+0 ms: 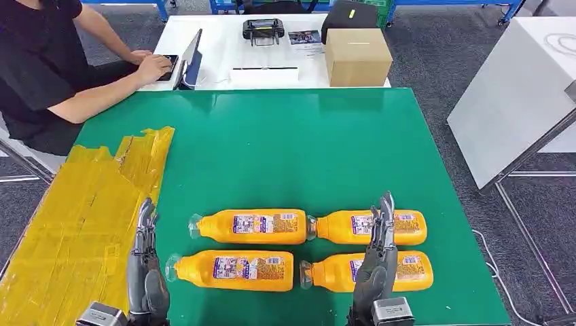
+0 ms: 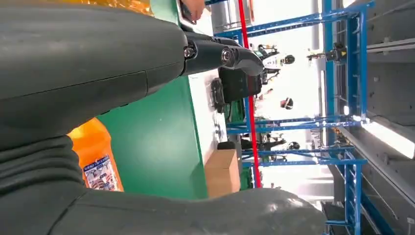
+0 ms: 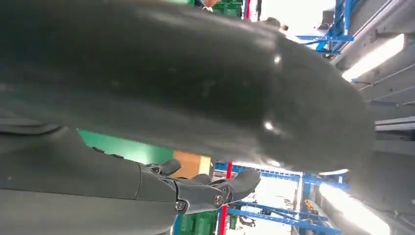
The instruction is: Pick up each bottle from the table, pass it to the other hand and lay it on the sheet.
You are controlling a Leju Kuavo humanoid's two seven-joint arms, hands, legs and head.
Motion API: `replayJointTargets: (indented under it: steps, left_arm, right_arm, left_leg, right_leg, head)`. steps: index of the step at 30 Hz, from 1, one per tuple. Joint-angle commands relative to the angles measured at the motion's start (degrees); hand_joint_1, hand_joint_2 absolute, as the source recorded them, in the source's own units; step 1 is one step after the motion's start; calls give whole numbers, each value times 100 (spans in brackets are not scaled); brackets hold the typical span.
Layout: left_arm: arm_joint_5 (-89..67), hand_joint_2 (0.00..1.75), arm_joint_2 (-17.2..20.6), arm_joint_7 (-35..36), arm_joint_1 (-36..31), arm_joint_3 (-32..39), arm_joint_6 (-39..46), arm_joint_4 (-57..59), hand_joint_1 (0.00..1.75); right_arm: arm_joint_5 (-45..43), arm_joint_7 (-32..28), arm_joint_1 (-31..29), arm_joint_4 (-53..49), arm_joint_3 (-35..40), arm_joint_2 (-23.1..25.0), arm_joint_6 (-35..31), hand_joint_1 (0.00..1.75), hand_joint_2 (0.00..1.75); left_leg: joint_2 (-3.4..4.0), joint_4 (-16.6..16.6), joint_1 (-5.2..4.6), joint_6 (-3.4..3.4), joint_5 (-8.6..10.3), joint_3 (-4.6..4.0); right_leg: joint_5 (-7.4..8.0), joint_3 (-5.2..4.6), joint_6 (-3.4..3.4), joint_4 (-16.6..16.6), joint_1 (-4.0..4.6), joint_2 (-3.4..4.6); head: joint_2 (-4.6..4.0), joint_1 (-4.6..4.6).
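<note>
- Bottles, four of them, orange with printed labels, lie on their sides in two rows of two on the green table (image 1: 285, 149), all with their caps pointing toward the robot's left.
- At the far left, the yellow sheet (image 1: 75, 224) covers the table's left edge; no bottle lies on it.
- Just right of the sheet, the left hand (image 1: 145, 261) is held edge-up over the green surface, fingers straight and together, grasping nothing; it stands high above the table, well clear of the near-left bottle (image 1: 234, 269).
- Behind that bottle lies the far-left bottle (image 1: 251, 226), the two close and parallel.
- Next comes the far-right bottle (image 1: 370, 227), its cap almost meeting the base of the far-left one.
- In front of it lies the near-right bottle (image 1: 367, 272).
- The right hand (image 1: 378, 258) stands over both right-hand bottles, fingers straight and pointing away from the robot, released and empty; it is well above the bottles beneath, not touching them.
- Beyond the green table, a person (image 1: 47, 75) sits at a white table (image 1: 217, 47) with hands on a laptop (image 1: 187, 62), and a cardboard box (image 1: 357, 57) stands further right.
</note>
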Motion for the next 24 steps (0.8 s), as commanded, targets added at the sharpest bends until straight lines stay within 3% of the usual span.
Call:
replayJointTargets:
  steps: [1, 4, 7, 11, 12, 13, 15, 21, 24]
  left_arm:
    - [-168, 0, -32, 11, -64, 136, 50, 313, 0]
    - [-257, 0, -349, 11, -179, 486, -96, 726, 0]
    - [-240, 0, -531, 11, -405, 686, -278, 1014, 0]
    - [-295, 0, -639, 11, -382, 761, -144, 906, 0]
    - [-380, 0, -654, 11, -394, 773, -194, 948, 0]
    - [-357, 0, -669, 11, -449, 819, -326, 1010, 0]
    - [-312, 0, -611, 11, -491, 797, -538, 1011, 0]
    - [-534, 0, -522, 11, -500, 521, 298, 850, 0]
    - [-499, 0, -459, 11, -523, 475, 256, 929, 0]
  right_arm:
    - [271, 8, -80, 324, -49, 56, 26, 0, 175]
    - [751, 682, -274, 648, 422, -192, 492, 0, 175]
    - [2081, 1491, -660, 1306, 1046, -389, 289, 0, 175]
    - [2793, 2039, -950, 1687, 1663, -391, 131, 0, 175]
    - [3647, 2628, -1218, 1875, 2219, -673, 566, 0, 175]
    - [3860, 2772, -1311, 1989, 2414, -552, 553, 0, 175]
    - [3862, 2800, -1410, 2098, 2549, -533, 512, 0, 175]
    - [3782, 2831, -1341, 1905, 2586, -651, 456, 0, 175]
    - [3959, 3011, -1413, 2006, 2691, -752, 633, 0, 175]
  left_leg:
    - [2, -6, 3, -2, -1, 10]
    - [8, -10, 6, -4, 0, 16]
    - [17, -15, 12, -4, 2, 23]
    - [21, -11, 10, -4, 0, 18]
    - [15, -8, 6, -3, 0, 15]
    - [17, -10, 10, -4, -1, 18]
    - [29, -12, 9, -4, -3, 24]
    - [10, -10, 16, -7, -5, 27]
    - [-5, -8, 10, -5, -1, 16]
  right_leg:
    - [1, 11, -4, -9, 3, 4]
    - [5, 15, -7, -15, 7, 11]
    - [13, 25, -8, -25, 12, 20]
    - [11, 17, -8, -17, 10, 24]
    - [7, 15, -5, -12, 7, 17]
    - [9, 19, -8, -17, 11, 20]
    - [10, 24, -7, -17, 10, 31]
    - [4, 32, -11, -21, 17, 15]
    - [2, 24, -8, -16, 10, -1]
  head:
    - [0, 0]
    - [0, 0]
    - [0, 0]
    - [0, 0]
    - [0, -2]
    - [0, 0]
    - [0, 0]
    - [0, 0]
    - [0, 0]
